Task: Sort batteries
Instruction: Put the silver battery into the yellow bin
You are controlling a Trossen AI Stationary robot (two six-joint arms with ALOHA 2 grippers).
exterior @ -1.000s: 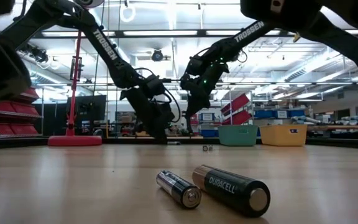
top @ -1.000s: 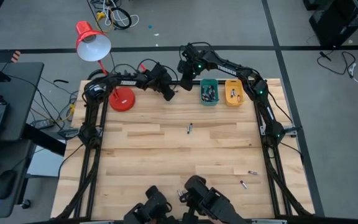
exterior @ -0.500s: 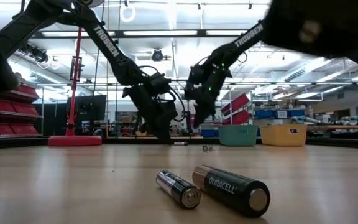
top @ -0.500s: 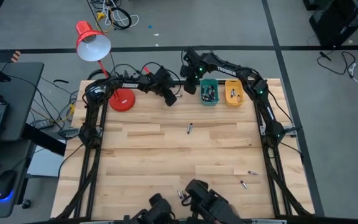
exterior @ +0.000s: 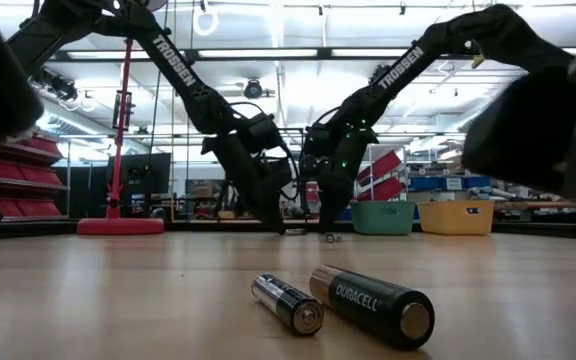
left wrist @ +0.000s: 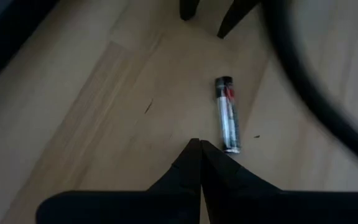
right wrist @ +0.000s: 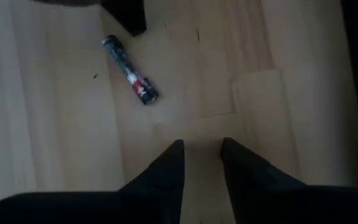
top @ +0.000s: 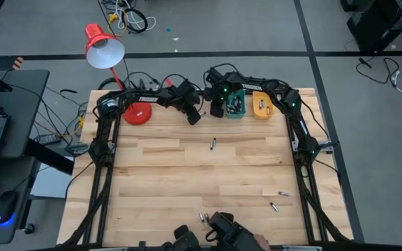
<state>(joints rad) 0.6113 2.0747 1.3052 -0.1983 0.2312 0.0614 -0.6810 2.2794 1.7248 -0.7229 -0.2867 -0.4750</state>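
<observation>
Right tool [right wrist: 202, 155] lower, parted, empty

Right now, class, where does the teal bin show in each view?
High view: teal bin near the top, right of centre.
Low view: background, right of centre.
Left wrist view: not in it.
Right wrist view: not in it.
Shared landmark: the yellow bin beside it.

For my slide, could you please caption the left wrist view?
Shut left gripper above the pale wooden table, beside a small silvery cylindrical battery lying flat.
</observation>
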